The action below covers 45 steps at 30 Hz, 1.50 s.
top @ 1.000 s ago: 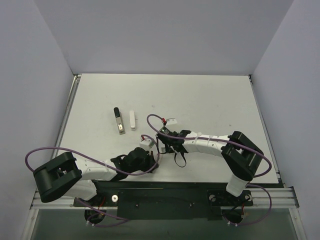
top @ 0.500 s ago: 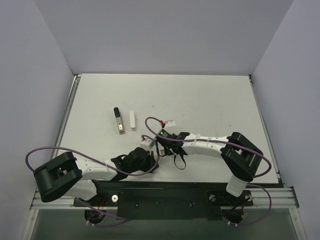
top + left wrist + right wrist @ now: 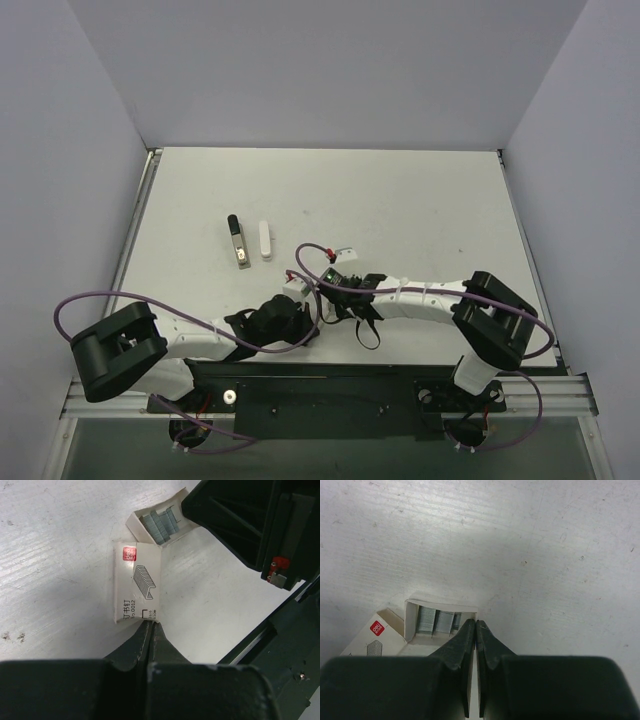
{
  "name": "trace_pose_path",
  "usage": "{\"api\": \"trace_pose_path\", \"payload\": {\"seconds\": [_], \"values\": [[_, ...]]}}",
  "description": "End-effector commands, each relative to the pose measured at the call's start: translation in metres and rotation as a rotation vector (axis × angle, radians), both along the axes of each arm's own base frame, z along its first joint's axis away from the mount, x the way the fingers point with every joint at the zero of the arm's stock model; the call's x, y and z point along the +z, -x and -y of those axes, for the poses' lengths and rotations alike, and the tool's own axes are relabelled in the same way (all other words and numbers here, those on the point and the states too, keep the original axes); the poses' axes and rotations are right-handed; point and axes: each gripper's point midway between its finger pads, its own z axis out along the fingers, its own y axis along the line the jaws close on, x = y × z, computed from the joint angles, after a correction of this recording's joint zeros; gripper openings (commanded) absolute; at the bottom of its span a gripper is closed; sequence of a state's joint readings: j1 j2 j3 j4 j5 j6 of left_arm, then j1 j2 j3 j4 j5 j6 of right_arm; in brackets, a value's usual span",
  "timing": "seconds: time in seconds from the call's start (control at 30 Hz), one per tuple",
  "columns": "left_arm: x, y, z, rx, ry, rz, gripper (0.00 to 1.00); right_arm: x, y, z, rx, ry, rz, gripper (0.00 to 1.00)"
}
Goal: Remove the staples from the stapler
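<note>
White bench before us: the small slim stapler, black-and-silver, beside a separate white bar, lies long axis pointing away from us. Both our jaws, closed, sit near-right of it; left arm looks nearer.

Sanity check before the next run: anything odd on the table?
Yes. The stapler lies in one piece, black and silver, a separate white bar beside it, not touching. Toward the near edge, the staple box sits open, staples exposed.
</note>
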State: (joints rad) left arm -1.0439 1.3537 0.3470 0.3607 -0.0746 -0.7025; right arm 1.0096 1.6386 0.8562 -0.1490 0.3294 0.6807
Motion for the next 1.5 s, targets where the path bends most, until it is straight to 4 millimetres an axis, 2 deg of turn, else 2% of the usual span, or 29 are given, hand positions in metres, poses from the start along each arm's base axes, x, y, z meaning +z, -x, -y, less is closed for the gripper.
{"api": "trace_pose_path", "payload": {"seconds": [0.0,0.4,1.0,1.47], "values": [[0.006,-0.004,0.009,-0.006,0.008,0.020,0.00,-0.004,0.017,0.015,0.003,0.053,-0.021,0.00],[0.006,-0.003,0.008,-0.013,0.003,0.023,0.00,-0.007,0.028,0.030,-0.001,0.090,-0.011,0.00],[0.002,-0.001,-0.004,0.010,-0.016,0.024,0.00,-0.011,0.047,0.042,0.004,0.098,-0.008,0.00],[0.001,0.001,-0.004,-0.013,-0.027,0.029,0.00,-0.009,0.056,0.046,0.016,0.106,0.003,0.00]]}}
